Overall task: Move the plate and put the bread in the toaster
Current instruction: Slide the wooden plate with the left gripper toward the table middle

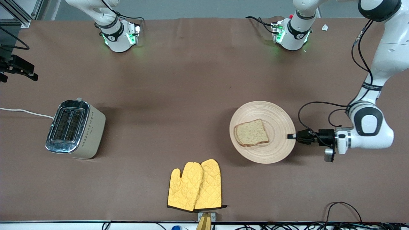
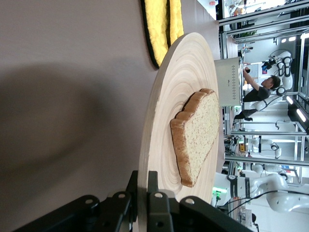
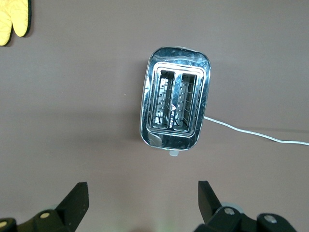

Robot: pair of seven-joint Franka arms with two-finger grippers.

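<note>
A: Brown cloth is covering the whole counter (image 1: 191, 80), and lab racks are showing past its edge in the left wrist view. Starting at the left end effector (image 1: 291, 136): it is reaching in low from the left arm's end of the counter, its fingers (image 2: 126, 195) pressed together on the rim of the plate (image 1: 274, 118).

B: And the bread (image 1: 251, 132)?

A: It is lying loose on the plate, nothing pinning it. The right end effector (image 3: 144, 198) is hanging over the toaster (image 1: 75, 129) with its fingers spread wide and holding nothing; that arm is waiting. Both slots are facing up and looking empty.

B: What could be going wrong from here?

A: I am judging that the pinch is catching only a thin edge, so the plate could be tipping or swivelling as it travels, and the slice could be sliding off. The yellow oven mitts (image 1: 195, 185) are lying nearer the front camera, between plate and toaster, and a low drag could be snagging them.

B: Anything hard to make out?

A: Whether the plate is resting on the cloth or lifted just off it. The toaster's white cord (image 1: 25, 111) is running out of frame, and the right end effector is only partly showing in the front view
</note>
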